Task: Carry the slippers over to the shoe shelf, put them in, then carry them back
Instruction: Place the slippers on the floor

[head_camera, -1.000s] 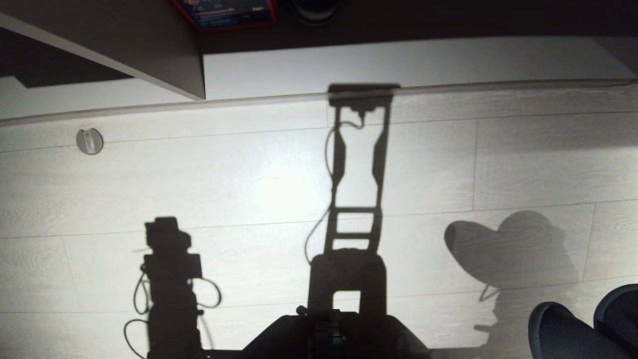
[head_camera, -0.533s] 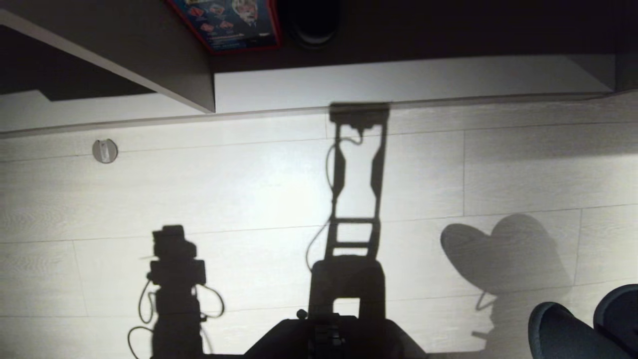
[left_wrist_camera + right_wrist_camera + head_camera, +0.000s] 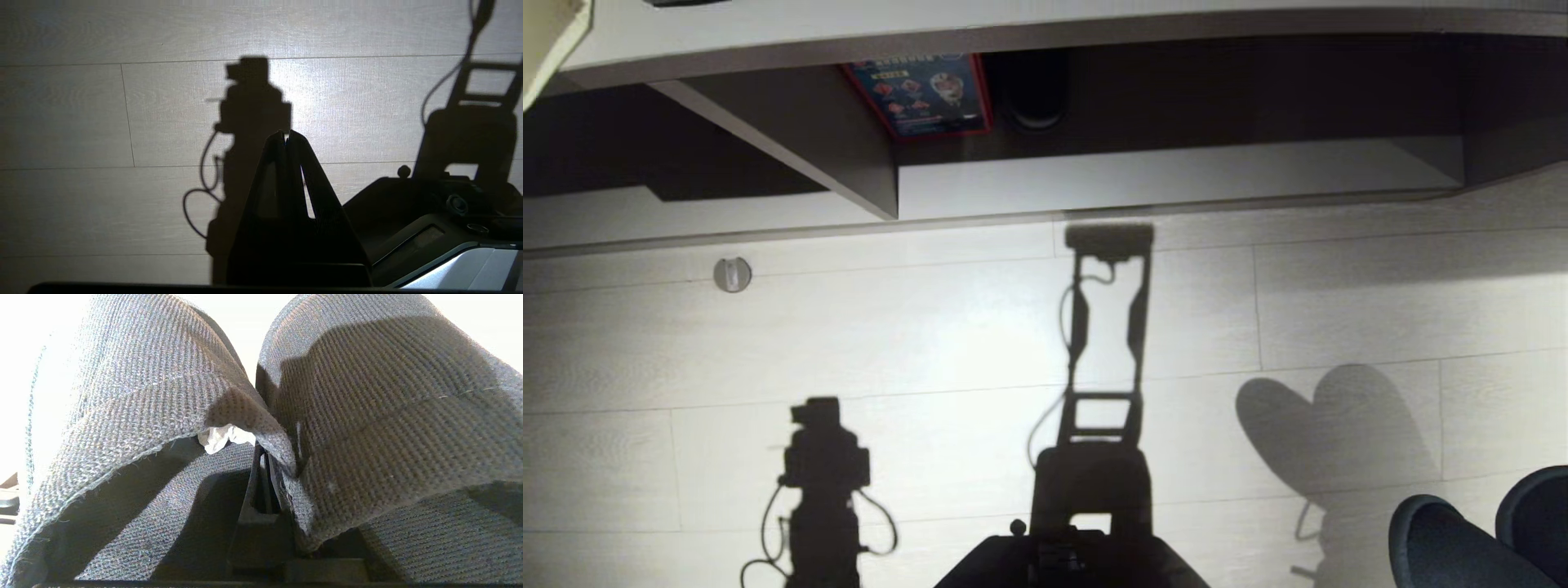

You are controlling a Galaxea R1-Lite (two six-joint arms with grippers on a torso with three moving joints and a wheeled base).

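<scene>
The two grey-blue ribbed slippers [image 3: 122, 396] hang side by side in front of the right wrist camera. My right gripper [image 3: 267, 457] is shut on their inner edges where the two uppers meet. In the head view the slippers [image 3: 1445, 547] show as two dark rounded toes at the lower right corner, above the pale floor. The shoe shelf [image 3: 1176, 180] lies ahead across the floor, with a pale base board, a slanting divider [image 3: 792, 131] and a dark back. My left gripper [image 3: 286, 136] is shut and empty, hanging over the floor on the left.
A red-edged box with blue print [image 3: 923, 94] and a dark round object [image 3: 1033, 90] stand at the back of the shelf. A small round metal disc [image 3: 732, 274] sits on the floor at left. My own base [image 3: 1070, 559] and long shadows cover the near floor.
The head view has tilted up: the floor and shelf slid down the picture and the unit's top edge came into view. The slippers stay at the lower right; neither arm moved.
</scene>
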